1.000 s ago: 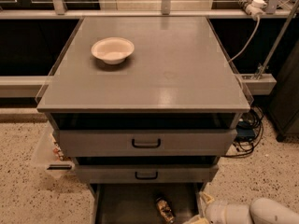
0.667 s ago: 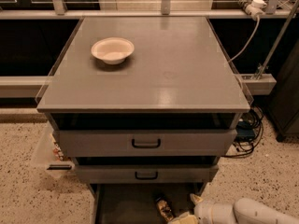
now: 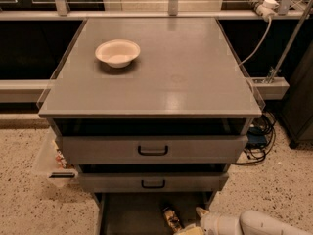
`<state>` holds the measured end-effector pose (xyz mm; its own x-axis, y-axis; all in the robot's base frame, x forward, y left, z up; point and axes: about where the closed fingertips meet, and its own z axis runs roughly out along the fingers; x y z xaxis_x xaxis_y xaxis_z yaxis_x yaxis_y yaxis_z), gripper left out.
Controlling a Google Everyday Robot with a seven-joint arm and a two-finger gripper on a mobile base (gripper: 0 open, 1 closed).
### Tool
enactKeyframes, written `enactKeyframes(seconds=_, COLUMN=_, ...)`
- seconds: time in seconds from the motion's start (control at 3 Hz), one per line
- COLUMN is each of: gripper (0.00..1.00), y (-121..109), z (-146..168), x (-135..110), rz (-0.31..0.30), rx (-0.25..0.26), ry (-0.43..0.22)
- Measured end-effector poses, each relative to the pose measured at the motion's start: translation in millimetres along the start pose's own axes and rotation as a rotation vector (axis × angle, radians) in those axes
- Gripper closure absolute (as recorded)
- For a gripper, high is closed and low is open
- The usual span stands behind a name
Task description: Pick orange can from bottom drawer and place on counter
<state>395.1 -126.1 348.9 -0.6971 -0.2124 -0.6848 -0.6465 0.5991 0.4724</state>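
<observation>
Orange can (image 3: 171, 219): it is lying in the bottom drawer (image 3: 128, 218), below the bench's front edge and a little right of its middle. It looks tipped onto its side rather than standing, though the low angle is making this hard to confirm.

Gripper (image 3: 194, 221): it is hanging low in the drawer mouth under the bench's front-right corner, just beside the can on its right. Its white arm (image 3: 266, 224) is running off toward the right.

Fingers (image 3: 200, 212): they are showing as two pale tips standing apart, so I am reading them as spread and holding nothing. The can is sitting left of them, not between them.

Handling: a thin metal drink can is probably light and stiff enough for a moderate squeeze, but it is likely to dent under a hard one. The shiny rounded wall is likely slippery, and on its side it is apt to roll across the flat drawer floor at a nudge.

Where to take hold: across the middle of the body, with pads on opposite sides of the curved wall. Both the silver rim and the ends are best left alone.

Clearance: the two grey-fronted drawers (image 3: 153, 166) are not overhanging the can, so the lift can probably go straight up.

Counter (image 3: 190, 77): a white bowl (image 3: 118, 52) is sitting near the back-left corner, and the front-right part is looking like the handiest landing spot.
</observation>
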Motion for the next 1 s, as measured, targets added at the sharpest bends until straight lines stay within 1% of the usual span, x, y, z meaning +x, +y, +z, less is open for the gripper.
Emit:
enactKeyframes(seconds=0.33, gripper=0.00, y=-101, z=51, x=-5, rz=-0.002, rx=0.076, ry=-0.016)
enactKeyframes(seconds=0.67, gripper=0.00, y=-99, z=52, x=-4, rz=-0.001, rx=0.073, ry=-0.014)
enactKeyframes(seconds=1.0, gripper=0.00, y=-109, z=70, x=0, rz=-0.004, rx=0.087, ry=-0.010)
